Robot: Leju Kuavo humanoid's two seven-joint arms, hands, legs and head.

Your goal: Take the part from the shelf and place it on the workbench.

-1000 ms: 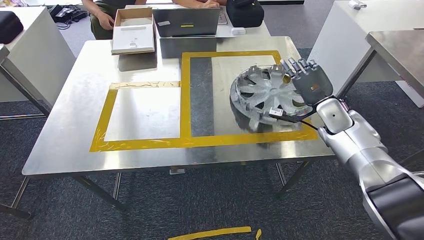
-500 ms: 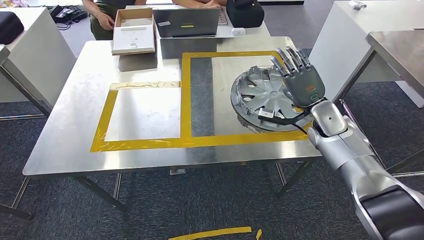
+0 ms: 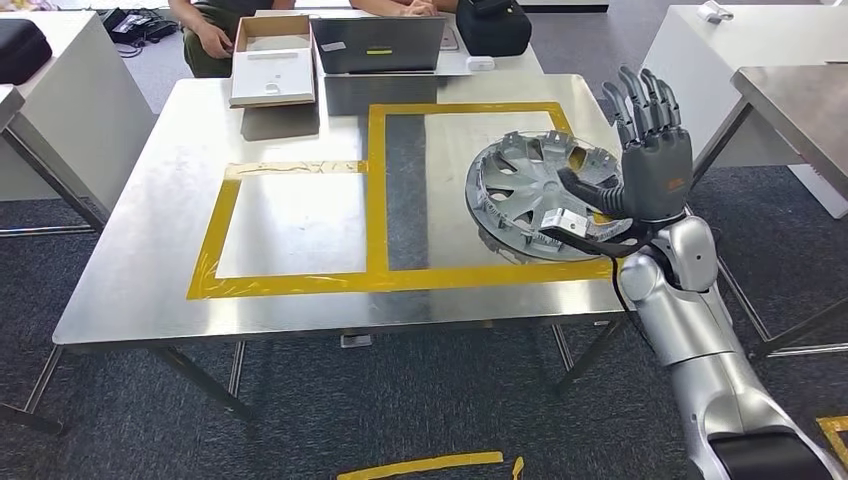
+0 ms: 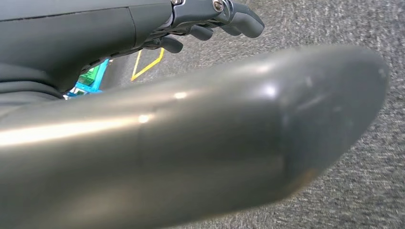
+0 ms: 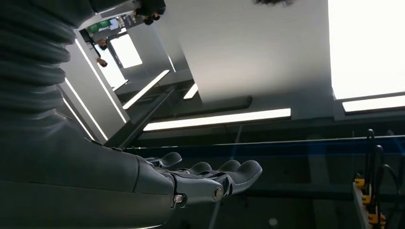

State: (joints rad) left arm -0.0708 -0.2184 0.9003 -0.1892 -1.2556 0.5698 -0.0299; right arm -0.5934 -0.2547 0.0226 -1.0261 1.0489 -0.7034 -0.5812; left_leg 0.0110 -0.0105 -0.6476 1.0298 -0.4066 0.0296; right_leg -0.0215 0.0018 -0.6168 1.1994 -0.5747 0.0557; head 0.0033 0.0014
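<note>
Steel workbench point(image 3: 300, 300), yellow tape point(image 3: 376, 200), carpet point(image 3: 400, 400)

Steel workbench point(image 3: 300, 300): hubcap point(image 3: 535, 190) flat inside yellow tape point(image 3: 375, 180).

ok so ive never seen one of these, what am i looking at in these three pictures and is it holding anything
It is a humanoid robot with two silver arms ending in many-fingered hands. The wide picture comes from a camera high on its body, looking down at a steel workbench marked with yellow tape. A silver wheel cover, the part it was to deliver, lies on the bench inside the taped rectangle. The right hand is raised beside it, fingers spread, holding nothing. The other two pictures come from cameras at the wrists: the right one looks up at ceiling lights past its fingers; the left hand hangs over grey carpet, holding nothing that I can see.
</note>
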